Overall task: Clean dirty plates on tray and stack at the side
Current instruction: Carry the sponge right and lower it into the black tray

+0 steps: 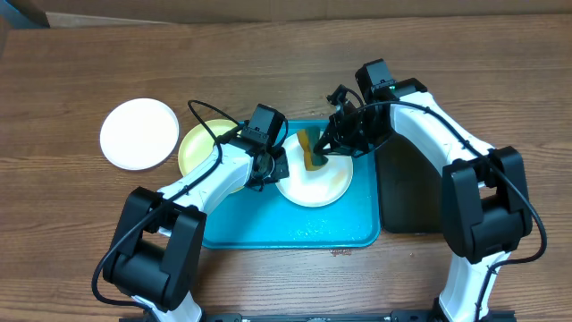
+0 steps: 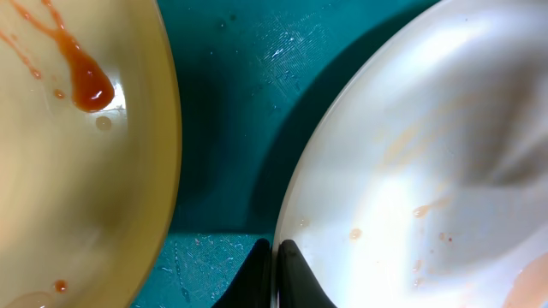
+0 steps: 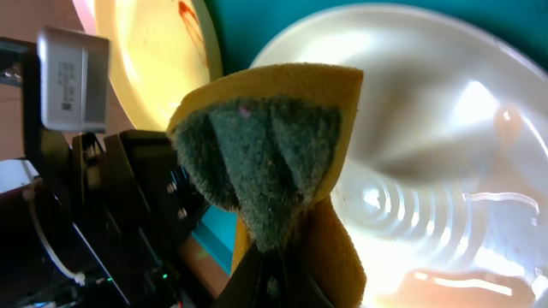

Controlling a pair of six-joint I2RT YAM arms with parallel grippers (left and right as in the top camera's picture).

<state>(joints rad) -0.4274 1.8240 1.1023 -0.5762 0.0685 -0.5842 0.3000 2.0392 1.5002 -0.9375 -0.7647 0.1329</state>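
One white plate lies on the turquoise tray. My left gripper is shut on its left rim, jaws pinching the edge. Faint orange smears remain on this plate. The pale yellow-green plate sits at the tray's left end, with a red sauce blob. My right gripper is shut on a yellow sponge with a green scouring face, over the white plate's far half. A second white plate lies on the table to the left, off the tray.
A narrow black tray lies right of the turquoise one, under my right arm. My left arm's body shows close beside the sponge in the right wrist view. Bare tray floor separates the two plates.
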